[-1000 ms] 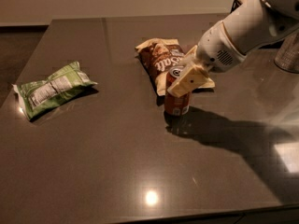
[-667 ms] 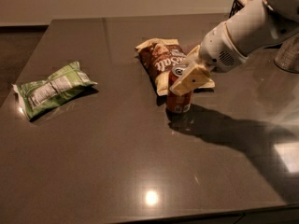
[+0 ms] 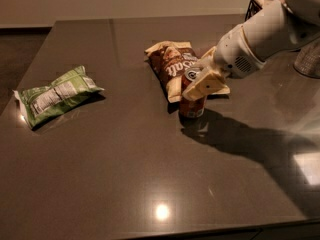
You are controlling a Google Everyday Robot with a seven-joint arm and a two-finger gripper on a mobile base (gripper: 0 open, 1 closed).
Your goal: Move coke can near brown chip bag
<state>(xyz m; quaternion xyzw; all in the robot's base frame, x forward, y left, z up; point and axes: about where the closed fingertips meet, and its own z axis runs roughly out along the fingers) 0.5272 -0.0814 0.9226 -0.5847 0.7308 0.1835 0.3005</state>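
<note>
**Record of Holdings: One Camera View, Dark Table**

Item 1. The table [image 3: 125, 174]: a dark, glossy brown surface that filled most of the frame. A small round spot of light was reflected near the bottom centre.

Item 2. My arm [image 3: 260, 39]: white and cylindrical, it entered from the upper right corner and sloped down toward the centre of the frame. Its broad shadow lay across the table at lower right.

Item 3. My gripper [image 3: 197, 81]: just right of frame centre, at the end of the arm. It was open around the upper part of the coke can. One cream-coloured finger [image 3: 206, 84] lay slantwise across the can's front face. The other finger was partly hidden behind the can.

Item 4. The coke can [image 3: 193, 104]: red-brown and upright, just right of frame centre. Its base appeared to meet the table, with a dim reflection below it. Part of its silver top showed above my finger.

Item 5. The brown chip bag [image 3: 170, 66]: brown and cream, with white script lettering. It lay flat, above and slightly left of the can. The can stood at the bag's lower right corner, just beside it or touching it; I could not tell which.

Item 6. The green chip bag [image 3: 57, 95]: green with a white label, lying flat at the left of the frame, well apart from the can and the brown bag.

Item 7. A pale, ribbed object [image 3: 309, 59]: at the right edge and cut off by the frame, so I could not tell what it was.
</note>
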